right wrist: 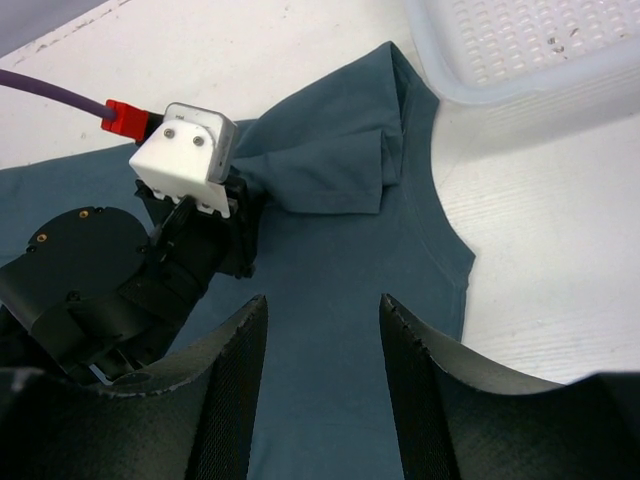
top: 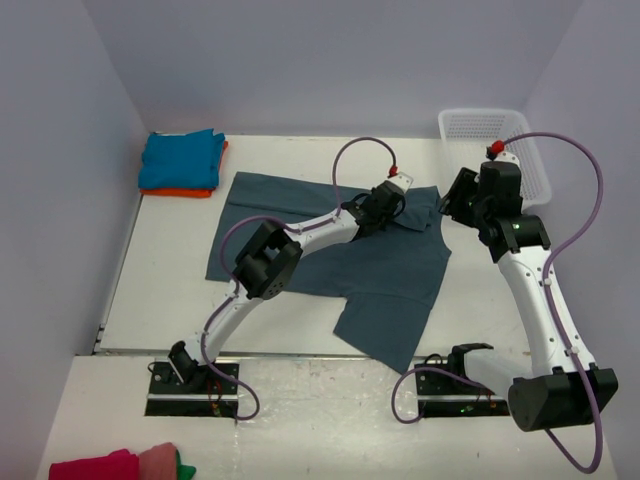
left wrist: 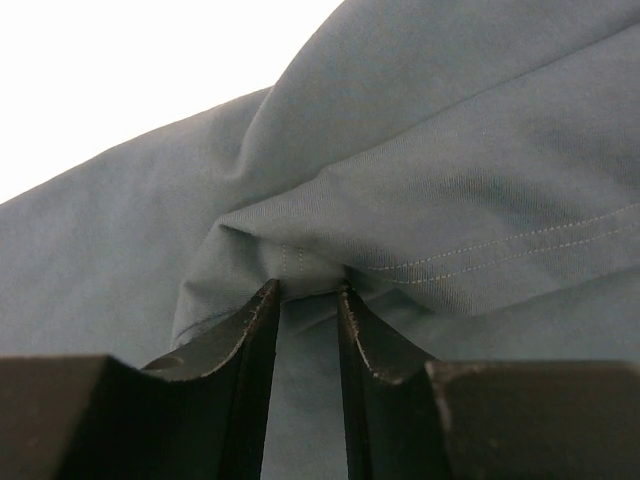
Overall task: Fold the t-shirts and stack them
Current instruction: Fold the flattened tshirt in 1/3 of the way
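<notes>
The large slate-blue t-shirt [top: 330, 255] lies spread across the middle of the table. My left gripper [top: 396, 204] reaches over it to its far right part and is slightly open at a bunched fold of the sleeve [left wrist: 300, 262], which lies folded inward [right wrist: 330, 165]. The left gripper also shows in the right wrist view [right wrist: 243, 205]. My right gripper [top: 455, 200] hovers open and empty just right of it, over the shirt's body [right wrist: 322, 310]. The turquoise t-shirt [top: 180, 158] lies folded on the orange t-shirt [top: 190, 192] at the back left.
A white mesh basket [top: 497, 135] stands at the back right, close beside the shirt's edge [right wrist: 520, 50]. Red and pink cloth [top: 115, 466] lies in front of the table at the bottom left. Purple cables loop above both arms.
</notes>
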`<action>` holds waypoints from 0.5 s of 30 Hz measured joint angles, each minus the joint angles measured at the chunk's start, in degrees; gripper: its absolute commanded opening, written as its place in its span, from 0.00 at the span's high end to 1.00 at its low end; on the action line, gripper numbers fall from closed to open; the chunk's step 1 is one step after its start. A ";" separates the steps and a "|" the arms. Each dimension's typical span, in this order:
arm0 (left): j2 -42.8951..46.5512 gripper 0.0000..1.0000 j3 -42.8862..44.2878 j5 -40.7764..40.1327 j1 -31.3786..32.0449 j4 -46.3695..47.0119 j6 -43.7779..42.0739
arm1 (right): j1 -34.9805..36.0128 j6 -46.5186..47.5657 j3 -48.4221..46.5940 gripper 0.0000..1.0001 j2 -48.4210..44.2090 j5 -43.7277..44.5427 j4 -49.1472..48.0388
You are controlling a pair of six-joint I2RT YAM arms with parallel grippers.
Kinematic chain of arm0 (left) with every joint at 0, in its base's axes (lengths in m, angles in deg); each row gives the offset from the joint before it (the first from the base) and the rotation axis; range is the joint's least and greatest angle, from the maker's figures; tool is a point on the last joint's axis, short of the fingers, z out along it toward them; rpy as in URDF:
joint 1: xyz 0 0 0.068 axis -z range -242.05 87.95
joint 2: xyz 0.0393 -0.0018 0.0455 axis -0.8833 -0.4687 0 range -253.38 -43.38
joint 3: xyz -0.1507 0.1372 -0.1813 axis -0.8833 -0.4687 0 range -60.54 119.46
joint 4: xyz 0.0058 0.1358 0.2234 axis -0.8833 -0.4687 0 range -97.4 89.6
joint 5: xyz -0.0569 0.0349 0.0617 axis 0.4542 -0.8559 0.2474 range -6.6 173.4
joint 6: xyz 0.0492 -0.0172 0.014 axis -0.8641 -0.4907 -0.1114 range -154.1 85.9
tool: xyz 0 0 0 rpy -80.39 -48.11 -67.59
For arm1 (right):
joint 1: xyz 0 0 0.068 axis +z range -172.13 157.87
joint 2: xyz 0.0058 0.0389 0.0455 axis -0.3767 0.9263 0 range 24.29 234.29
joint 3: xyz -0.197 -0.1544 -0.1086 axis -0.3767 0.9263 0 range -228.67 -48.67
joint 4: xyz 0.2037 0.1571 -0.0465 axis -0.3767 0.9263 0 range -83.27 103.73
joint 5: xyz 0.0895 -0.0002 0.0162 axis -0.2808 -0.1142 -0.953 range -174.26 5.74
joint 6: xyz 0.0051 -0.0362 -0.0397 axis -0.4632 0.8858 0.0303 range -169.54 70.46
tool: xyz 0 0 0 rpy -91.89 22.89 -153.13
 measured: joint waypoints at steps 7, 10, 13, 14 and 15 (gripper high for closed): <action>1.38 0.68 -1.29 1.16 0.42 0.83 0.42 | 0.00 0.07 0.22 0.50 0.00 -0.85 0.02; 1.60 0.68 -1.29 1.51 0.59 1.27 0.39 | 0.00 0.13 0.24 0.50 0.00 -0.85 0.00; 1.73 0.66 -1.29 1.97 0.63 1.29 0.39 | 0.00 0.17 0.24 0.50 0.00 -0.85 0.02; 1.70 0.66 -1.22 2.01 0.63 1.27 0.37 | 0.00 0.17 0.24 0.50 0.00 -0.85 0.02; 1.70 0.66 -1.20 2.03 0.63 1.25 0.37 | 0.00 0.17 0.24 0.50 0.00 -0.85 0.02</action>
